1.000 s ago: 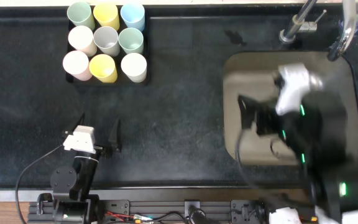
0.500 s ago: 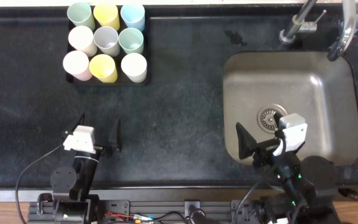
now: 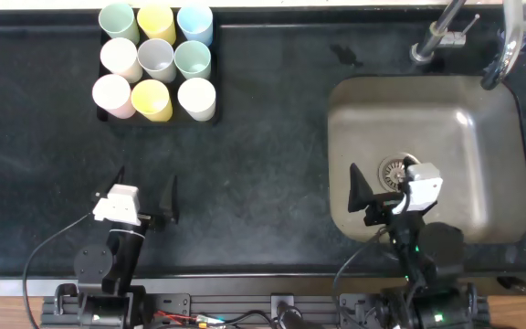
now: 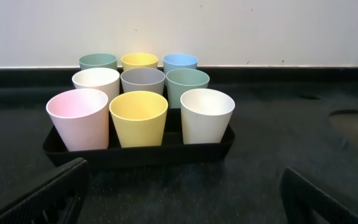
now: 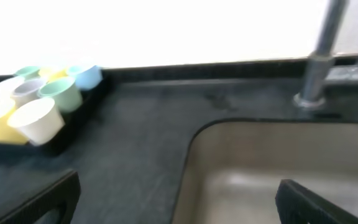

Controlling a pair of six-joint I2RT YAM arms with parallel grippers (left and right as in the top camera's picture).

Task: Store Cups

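Observation:
Several pastel cups [image 3: 156, 60] stand upright in three rows inside a black tray [image 3: 97, 111] at the back left of the dark counter. The left wrist view faces them straight on: pink [image 4: 78, 118], yellow [image 4: 138, 117] and white [image 4: 206, 114] cups fill the nearest row of the tray [image 4: 135, 155]. My left gripper [image 3: 146, 179] sits open near the front edge, well short of the tray, with nothing between its fingers [image 4: 184, 173]. My right gripper [image 3: 379, 185] stands open and empty over the sink's front left corner [image 5: 178, 182]. From there the cups [image 5: 37, 118] are far off.
A steel sink [image 3: 464, 119] is set into the counter at the right, with a drain [image 3: 395, 170] near my right gripper. A faucet [image 3: 436, 37] rises behind it, also seen as a faucet [image 5: 319, 62] in the right wrist view. Bare counter [image 3: 263, 137] lies between tray and sink.
My right arm has drawn back from high over the sink toward its base and settled low at the sink's front left. The left arm and the cups have not moved.

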